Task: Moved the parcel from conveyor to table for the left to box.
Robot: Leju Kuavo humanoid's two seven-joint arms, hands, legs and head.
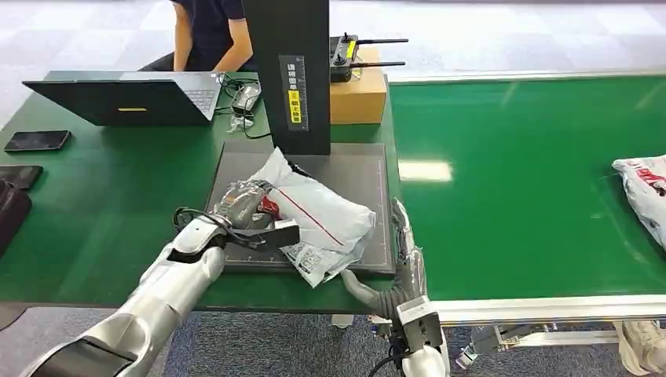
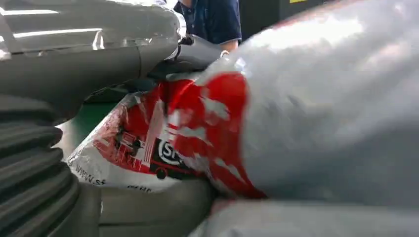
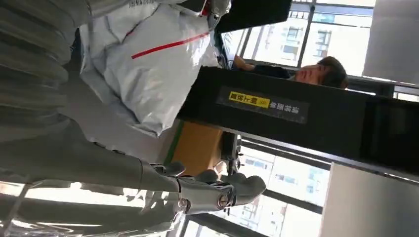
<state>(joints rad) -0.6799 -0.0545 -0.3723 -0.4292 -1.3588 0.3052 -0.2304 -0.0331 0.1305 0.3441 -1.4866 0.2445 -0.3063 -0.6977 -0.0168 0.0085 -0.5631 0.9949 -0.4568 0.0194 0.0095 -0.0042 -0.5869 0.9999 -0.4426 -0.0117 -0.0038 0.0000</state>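
A white plastic parcel (image 1: 330,214) with a red stripe and red print lies on the dark grey mat (image 1: 363,168) in front of the black post (image 1: 294,75). My left hand (image 1: 239,212) grips the parcel's crumpled left end. In the left wrist view its fingers lie over the red-printed parcel (image 2: 207,123) and the thumb sits under it. My right hand (image 1: 407,243) stands just right of the parcel at the mat's edge, fingers (image 3: 212,192) stretched out and holding nothing. The right wrist view shows the parcel (image 3: 158,64) beside that hand.
A second white parcel (image 1: 645,192) lies on the green conveyor (image 1: 518,173) at the far right. On the green table (image 1: 102,208) are a laptop (image 1: 126,98), a phone (image 1: 37,140), and a cardboard box (image 1: 359,93) holding a controller. A person (image 1: 210,31) sits behind.
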